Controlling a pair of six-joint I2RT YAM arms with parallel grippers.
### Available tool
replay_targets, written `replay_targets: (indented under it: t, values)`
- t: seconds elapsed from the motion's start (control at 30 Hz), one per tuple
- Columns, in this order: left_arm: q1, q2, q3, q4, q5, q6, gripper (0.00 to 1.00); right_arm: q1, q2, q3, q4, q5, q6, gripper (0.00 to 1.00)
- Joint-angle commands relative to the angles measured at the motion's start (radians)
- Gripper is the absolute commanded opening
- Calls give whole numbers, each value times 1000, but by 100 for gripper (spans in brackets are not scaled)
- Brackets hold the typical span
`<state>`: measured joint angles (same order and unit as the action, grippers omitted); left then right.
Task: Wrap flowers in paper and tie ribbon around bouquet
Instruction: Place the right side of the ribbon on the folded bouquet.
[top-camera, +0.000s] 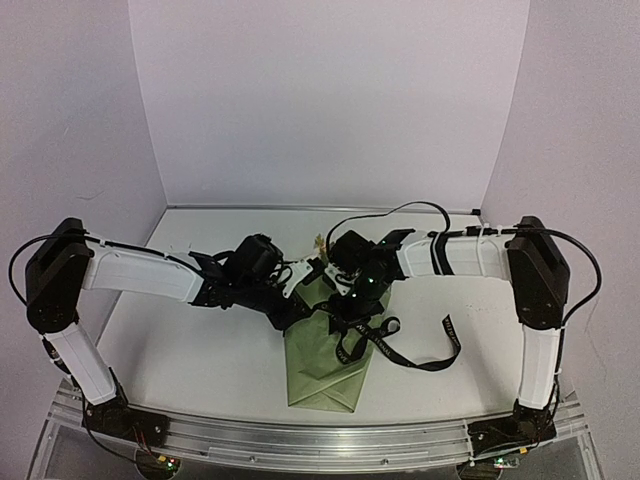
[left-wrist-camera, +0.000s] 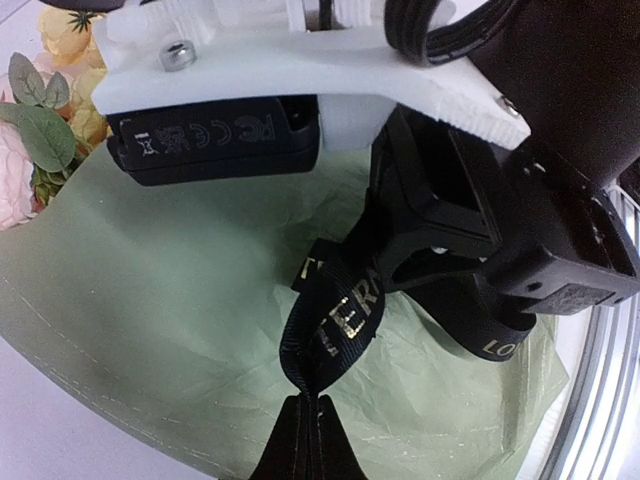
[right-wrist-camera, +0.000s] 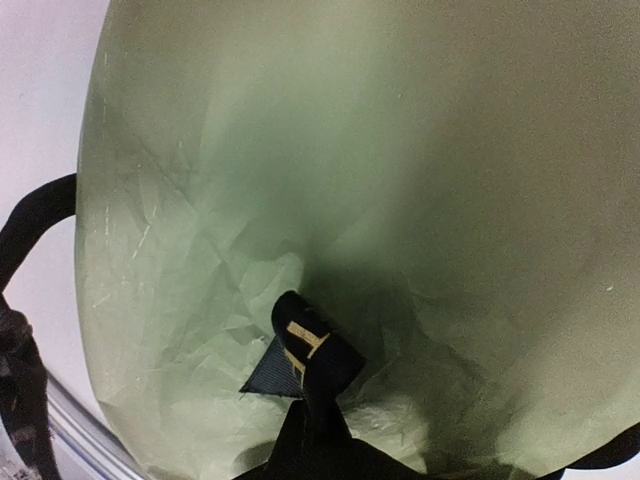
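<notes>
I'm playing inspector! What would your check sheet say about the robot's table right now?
Surface: white table, with the paper lying near its middle.
Job's things: flowers poke out of the olive-green paper; the black ribbon loops over it, with a loose tail off to the right.
Clutter: nothing seen.
Grippers: left gripper shut on the ribbon; right gripper shut on the ribbon; both are over the paper.
Cables: black cable arcs over the back right of the table.
Surroundings: plain pale walls; metal rail along the near edge.

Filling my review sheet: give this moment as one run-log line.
stage: tying | left gripper: shut on ribbon | right gripper: shut on ribbon | paper: wrapped around flowers
</notes>
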<state>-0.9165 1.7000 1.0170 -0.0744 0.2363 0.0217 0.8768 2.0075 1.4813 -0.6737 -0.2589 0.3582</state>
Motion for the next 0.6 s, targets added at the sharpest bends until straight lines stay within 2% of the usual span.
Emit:
replay_targets:
  t: [0.0,0.33,0.4,0.57]
  values:
    - [-2,-34,-9,4,11,-12,0,8,-73,-5,65,165,-18,0]
    - [-2,-25,-6,8,14,-13,0,27,-65,3,103,142,3,1]
    - [-2,-19,-4,6,16,-12,0,37,-60,-12,101,126,8,5]
    - [-2,9,9,-5,39,-3,0,50,-95,-63,106,104,26,22]
